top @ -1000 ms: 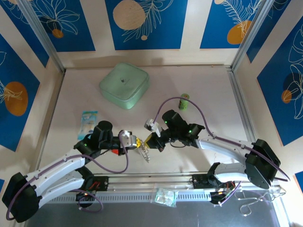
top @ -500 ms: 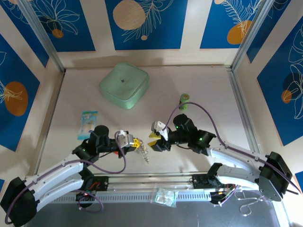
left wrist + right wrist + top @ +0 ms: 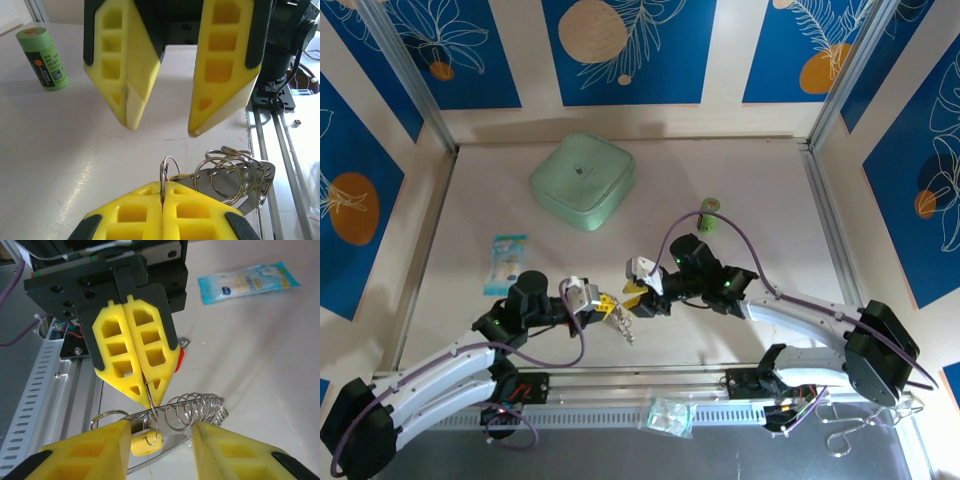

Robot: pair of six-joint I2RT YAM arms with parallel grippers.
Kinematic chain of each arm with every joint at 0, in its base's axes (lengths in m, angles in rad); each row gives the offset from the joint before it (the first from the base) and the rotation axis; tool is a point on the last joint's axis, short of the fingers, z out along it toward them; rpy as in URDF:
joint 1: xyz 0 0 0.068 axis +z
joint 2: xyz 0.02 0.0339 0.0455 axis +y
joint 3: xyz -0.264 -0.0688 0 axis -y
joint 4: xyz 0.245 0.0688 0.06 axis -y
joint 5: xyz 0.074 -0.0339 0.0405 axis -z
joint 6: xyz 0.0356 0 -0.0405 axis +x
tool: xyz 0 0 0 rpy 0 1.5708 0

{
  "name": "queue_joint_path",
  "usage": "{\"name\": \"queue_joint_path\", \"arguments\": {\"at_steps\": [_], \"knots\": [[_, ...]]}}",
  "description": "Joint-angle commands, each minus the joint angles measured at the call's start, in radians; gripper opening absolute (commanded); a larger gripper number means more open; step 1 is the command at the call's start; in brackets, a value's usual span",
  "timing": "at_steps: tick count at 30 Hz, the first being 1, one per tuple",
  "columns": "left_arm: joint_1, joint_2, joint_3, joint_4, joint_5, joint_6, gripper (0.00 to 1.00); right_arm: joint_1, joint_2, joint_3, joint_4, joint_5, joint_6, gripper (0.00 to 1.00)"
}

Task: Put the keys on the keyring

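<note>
My left gripper (image 3: 147, 390) is pressed together, its yellow pads pinching one thin wire loop of the keyring (image 3: 197, 406), which stands edge-on between them. The rest of the keyring, a bunch of silver wire loops, spreads just beside those pads, low over the table (image 3: 760, 180). A red key head (image 3: 179, 360) peeks out from behind my left fingers. Facing them tip to tip is my right gripper (image 3: 160, 429), jaws spread and gripping nothing. The yellow-headed key (image 3: 145, 444) sits in the gap between them, close to one finger, though I cannot tell whether it touches. Further out on the left lies a blue-and-white packet (image 3: 506, 262). Beyond my right arm stands a green cylinder (image 3: 708, 214), and farthest back is a pale green square lid (image 3: 583, 180)
</note>
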Motion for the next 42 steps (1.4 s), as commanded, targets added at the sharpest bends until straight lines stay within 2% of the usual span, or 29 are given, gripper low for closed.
{"name": "queue_joint_path", "arguments": {"at_steps": [1, 8, 17, 21, 27, 31, 35, 42], "knots": [[-0.010, -0.022, -0.004, 0.039, 0.000, 0.004, 0.00, 0.009, 0.029, 0.035, -0.031, -0.035, 0.011, 0.35], [-0.011, -0.029, -0.005, 0.041, 0.000, 0.014, 0.00, 0.009, 0.054, 0.053, -0.072, -0.044, 0.005, 0.31], [-0.011, -0.022, -0.002, 0.042, -0.001, 0.018, 0.00, 0.014, 0.066, 0.062, -0.063, -0.066, 0.014, 0.13], [-0.011, -0.025, -0.001, 0.042, -0.006, 0.019, 0.00, 0.014, 0.064, 0.063, -0.077, -0.075, 0.010, 0.10], [-0.011, -0.023, -0.001, 0.045, -0.005, 0.018, 0.00, 0.014, 0.065, 0.063, -0.086, -0.086, 0.007, 0.08], [-0.011, -0.023, -0.002, 0.047, -0.002, 0.018, 0.00, 0.014, 0.071, 0.063, -0.084, -0.086, 0.008, 0.17], [-0.011, -0.024, -0.002, 0.047, -0.009, 0.017, 0.00, 0.015, 0.079, 0.064, -0.085, -0.082, 0.005, 0.16], [-0.011, -0.023, -0.001, 0.047, -0.015, 0.015, 0.00, 0.015, 0.070, 0.063, -0.087, -0.091, -0.010, 0.00]]}}
